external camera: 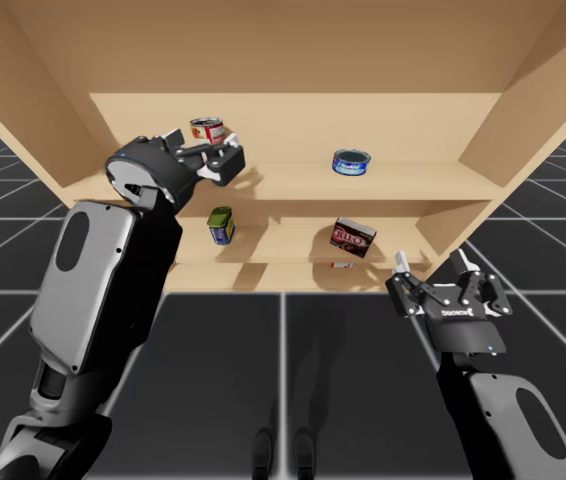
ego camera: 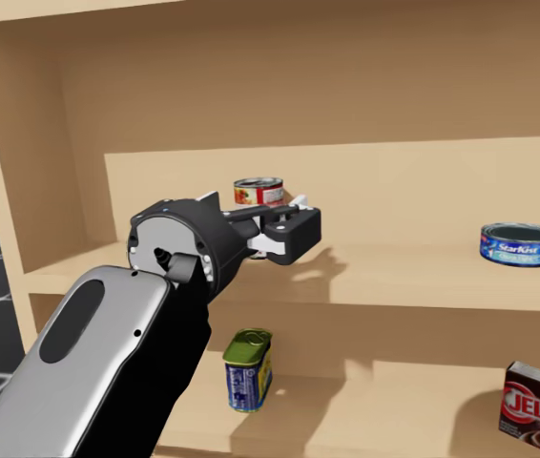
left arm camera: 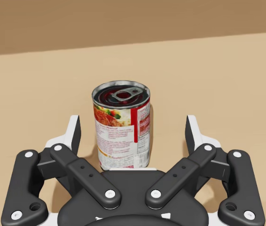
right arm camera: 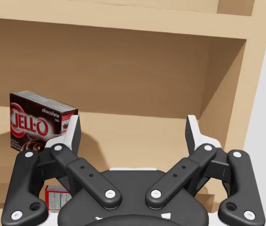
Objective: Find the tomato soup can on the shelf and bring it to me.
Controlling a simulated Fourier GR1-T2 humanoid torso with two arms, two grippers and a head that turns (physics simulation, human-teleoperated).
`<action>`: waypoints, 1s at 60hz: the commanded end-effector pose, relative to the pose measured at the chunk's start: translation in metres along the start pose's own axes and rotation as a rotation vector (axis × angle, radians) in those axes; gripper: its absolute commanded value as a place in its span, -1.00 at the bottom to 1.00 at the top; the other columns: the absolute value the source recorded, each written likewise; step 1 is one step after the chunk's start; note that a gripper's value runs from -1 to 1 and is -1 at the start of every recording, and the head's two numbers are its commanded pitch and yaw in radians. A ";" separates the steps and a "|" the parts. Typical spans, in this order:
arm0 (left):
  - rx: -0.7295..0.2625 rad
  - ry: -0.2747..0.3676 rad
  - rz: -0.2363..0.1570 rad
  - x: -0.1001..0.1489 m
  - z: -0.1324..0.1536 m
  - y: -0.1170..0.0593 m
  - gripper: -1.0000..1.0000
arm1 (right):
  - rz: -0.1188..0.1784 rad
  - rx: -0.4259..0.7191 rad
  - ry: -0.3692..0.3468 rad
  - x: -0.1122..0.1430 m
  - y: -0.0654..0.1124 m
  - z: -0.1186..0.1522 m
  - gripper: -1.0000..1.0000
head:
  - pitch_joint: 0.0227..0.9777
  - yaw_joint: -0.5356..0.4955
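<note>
One soup can (left arm camera: 121, 127), red and white, stands upright on the upper board of the shelf (external camera: 423, 182), toward its left end. It sits between the spread fingers of my left pincer (left arm camera: 133, 129), closer to one finger and touching neither, so that pincer is released. Well along the same board to the right lies a flat blue can (external camera: 351, 161). One board down stand a green can (external camera: 221, 225) and a dark box (external camera: 353, 236). My right pincer (right arm camera: 133, 129) hangs released in front of the shelf, low, near the dark box, gripping nothing.
</note>
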 end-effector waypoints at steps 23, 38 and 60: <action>0.053 0.125 0.000 -0.013 -0.036 -0.004 0.37 | -0.009 -0.002 0.000 0.001 -0.003 -0.001 -1.00 | -0.47 0.41; 0.039 0.097 -0.011 -0.010 -0.025 -0.002 1.00 | -0.009 -0.002 0.003 0.000 -0.004 -0.001 -1.00 | -0.46 0.41; -0.001 0.006 -0.066 0.005 0.046 -0.003 1.00 | -0.010 -0.005 0.002 -0.001 -0.005 -0.001 -1.00 | -0.45 0.41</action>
